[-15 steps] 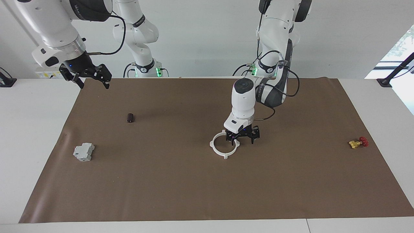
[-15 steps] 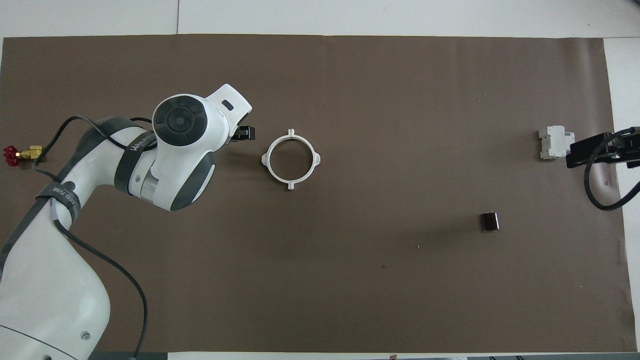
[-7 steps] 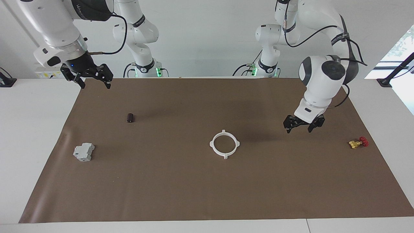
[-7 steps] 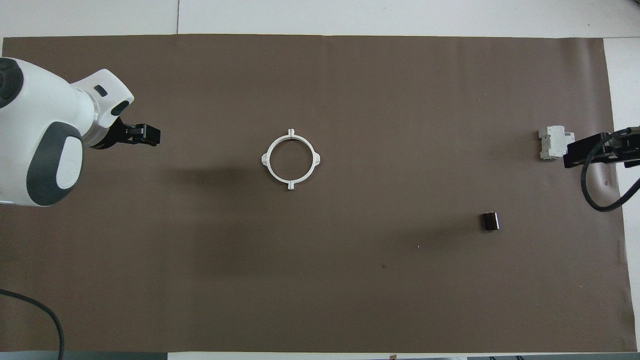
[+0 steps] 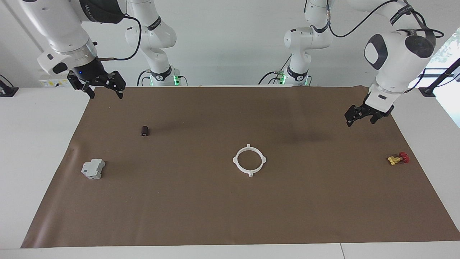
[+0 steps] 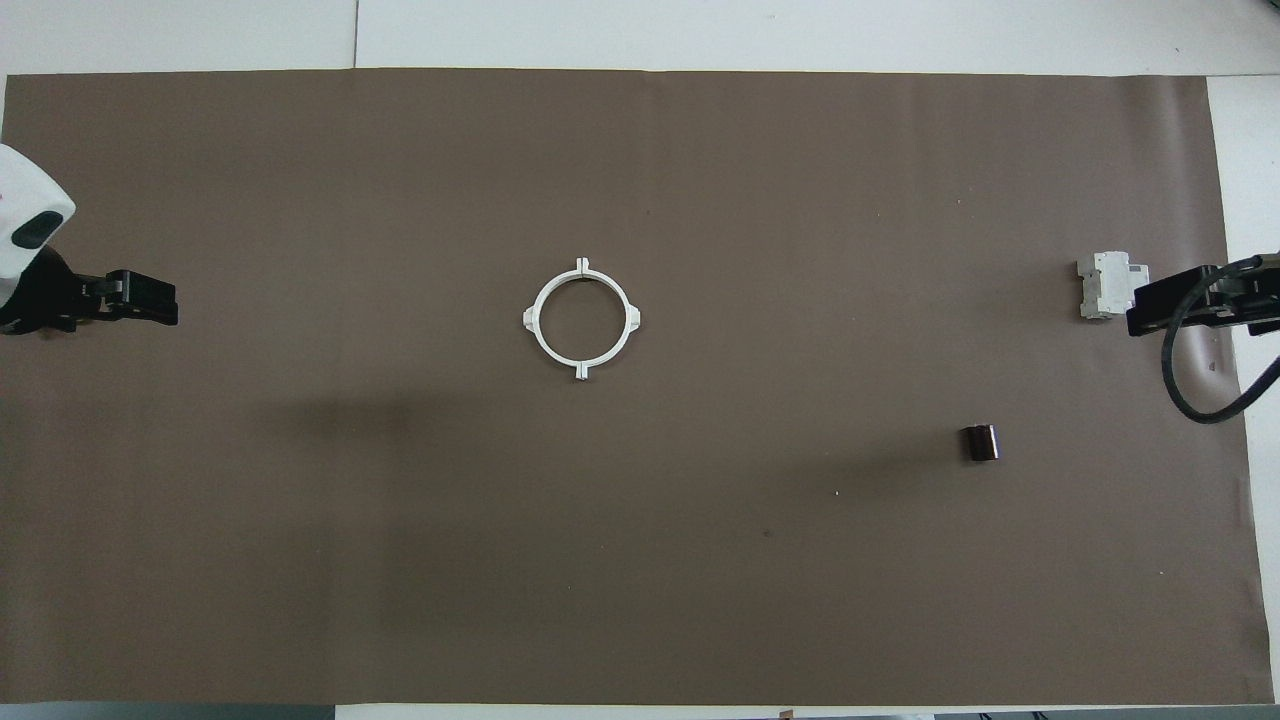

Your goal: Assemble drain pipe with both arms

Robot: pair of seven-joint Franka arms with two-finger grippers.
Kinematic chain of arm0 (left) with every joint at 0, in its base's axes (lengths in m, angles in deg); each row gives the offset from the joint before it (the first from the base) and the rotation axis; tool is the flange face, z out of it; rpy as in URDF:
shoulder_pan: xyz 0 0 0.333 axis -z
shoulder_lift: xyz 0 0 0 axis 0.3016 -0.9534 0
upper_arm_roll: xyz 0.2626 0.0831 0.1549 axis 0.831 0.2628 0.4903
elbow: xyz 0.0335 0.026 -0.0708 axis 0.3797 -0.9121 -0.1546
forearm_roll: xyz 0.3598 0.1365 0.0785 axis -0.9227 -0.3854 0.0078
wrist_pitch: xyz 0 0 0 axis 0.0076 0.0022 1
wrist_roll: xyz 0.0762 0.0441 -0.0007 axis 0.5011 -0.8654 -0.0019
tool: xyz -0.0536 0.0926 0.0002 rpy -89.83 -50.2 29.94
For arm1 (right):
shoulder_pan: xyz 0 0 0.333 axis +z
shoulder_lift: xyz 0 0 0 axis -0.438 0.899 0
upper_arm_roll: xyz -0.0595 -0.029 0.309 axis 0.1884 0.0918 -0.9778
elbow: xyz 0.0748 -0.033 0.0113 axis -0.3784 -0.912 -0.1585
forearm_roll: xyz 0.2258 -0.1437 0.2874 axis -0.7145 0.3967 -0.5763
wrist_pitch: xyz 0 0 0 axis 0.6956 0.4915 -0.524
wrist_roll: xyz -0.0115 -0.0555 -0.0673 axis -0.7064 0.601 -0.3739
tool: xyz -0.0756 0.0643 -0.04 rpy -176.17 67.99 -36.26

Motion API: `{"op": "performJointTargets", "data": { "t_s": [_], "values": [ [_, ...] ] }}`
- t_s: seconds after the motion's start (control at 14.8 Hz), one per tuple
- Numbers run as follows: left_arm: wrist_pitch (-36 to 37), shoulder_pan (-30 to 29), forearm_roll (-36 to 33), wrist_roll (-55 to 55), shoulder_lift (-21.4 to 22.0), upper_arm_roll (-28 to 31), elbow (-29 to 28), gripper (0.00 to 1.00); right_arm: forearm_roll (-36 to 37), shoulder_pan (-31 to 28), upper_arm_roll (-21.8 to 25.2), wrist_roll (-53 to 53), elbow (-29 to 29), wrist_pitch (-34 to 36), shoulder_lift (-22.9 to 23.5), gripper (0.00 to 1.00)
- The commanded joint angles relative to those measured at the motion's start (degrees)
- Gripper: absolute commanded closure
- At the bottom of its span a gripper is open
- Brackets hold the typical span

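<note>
The drain pipe (image 5: pixel 235 160) (image 6: pixel 581 271) lies flat on the middle of the brown mat as one white ring with four small tabs, touched by nothing. My left gripper (image 5: pixel 361 122) (image 6: pixel 165 305) hangs open and empty over the mat's edge at the left arm's end, well away from the ring. My right gripper (image 5: pixel 105 95) (image 6: pixel 1135 318) is raised over the mat's corner at the right arm's end, open and holding nothing.
A grey blocky part (image 5: pixel 92 169) (image 6: pixel 1103 285) and a small dark cylinder (image 5: pixel 145 131) (image 6: pixel 980 442) lie toward the right arm's end. A red-and-brass valve (image 5: pixel 398 158) sits near the left arm's end. The brown mat (image 5: pixel 230 216) covers the table.
The left gripper has risen off the ring and swung out to its own end of the table. The ring stays joined and in place. The right arm has hardly moved.
</note>
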Motion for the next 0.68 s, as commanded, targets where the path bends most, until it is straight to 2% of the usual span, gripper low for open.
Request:
{"op": "performJointTargets", "data": {
  "t_s": [0.0, 0.2, 0.61],
  "values": [
    [6.52, -0.94, 1.93, -1.75, -0.27, 0.1, 5.84, 0.0, -0.95, -0.28, -0.03, -1.75, 0.16, -0.96, 0.03, 0.0],
    [10.13, -0.94, 1.85, -1.49, -0.36, 0.1, 8.75, 0.0, -0.95, -0.28, -0.03, -1.75, 0.16, -1.04, 0.03, 0.0],
    [11.55, -0.41, 1.76, -1.23, 1.66, 0.01, 7.09, 0.0, -0.95, -0.37, -0.03, -1.75, 0.16, -1.04, 0.03, 0.0]
  ]
}}
